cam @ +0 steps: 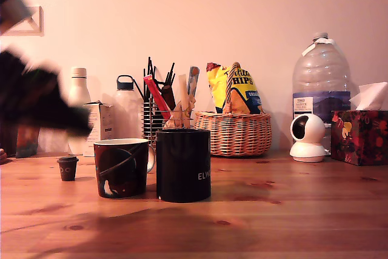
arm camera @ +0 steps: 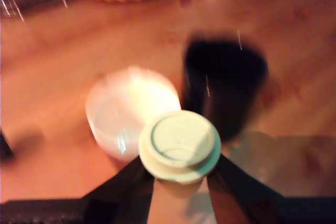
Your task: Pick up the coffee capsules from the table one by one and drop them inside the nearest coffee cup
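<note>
Between the claw's two dark fingers, the pale green capsule is sitting pinched, lid up, in the wrist view. The patterned coffee cup, white inside, is showing just beyond it at about ten o'clock, and the plain black mug at one o'clock. In the exterior view, the arm is blurring high at nine o'clock, while the dark brown capsule is standing upright on the surface, just beside the cup's nine o'clock side.

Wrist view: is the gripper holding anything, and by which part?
Yes: the pale green capsule, lid up, gripped by its body just under the rim between the two fingers.
</note>
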`<state>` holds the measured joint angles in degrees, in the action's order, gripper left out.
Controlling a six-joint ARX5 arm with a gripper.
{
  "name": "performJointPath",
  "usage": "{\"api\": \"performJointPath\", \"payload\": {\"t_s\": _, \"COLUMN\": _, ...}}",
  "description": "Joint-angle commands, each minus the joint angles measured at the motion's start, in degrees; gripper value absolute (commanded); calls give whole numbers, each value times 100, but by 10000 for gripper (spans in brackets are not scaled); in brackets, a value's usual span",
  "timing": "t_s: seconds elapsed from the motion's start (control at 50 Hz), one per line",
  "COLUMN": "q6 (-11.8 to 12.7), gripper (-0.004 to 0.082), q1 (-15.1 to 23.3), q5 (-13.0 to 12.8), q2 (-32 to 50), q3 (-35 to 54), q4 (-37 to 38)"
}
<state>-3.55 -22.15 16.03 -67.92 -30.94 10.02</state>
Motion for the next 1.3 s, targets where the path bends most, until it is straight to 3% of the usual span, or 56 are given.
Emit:
{"api": "performJointPath", "payload": {"t_s": 0.0, "q6": 7, "gripper": 180, "q1": -9, "q5": -33, "q2": -216, "q3": -168, "q4": -92}}
{"api": "performJointPath", "payload": {"t_s": 0.68, "q6": 7, "gripper": 181, "q1": -9, "q5": -280, "q2": -2164, "q3": -2282, "q4": -1657}}
{"api": "performJointPath", "payload": {"t_s": 1.28, "q6": 9, "gripper": 183, "q1": -9, "q5": -306, "q2": -2337, "q3": -2430, "q4": -2140}}
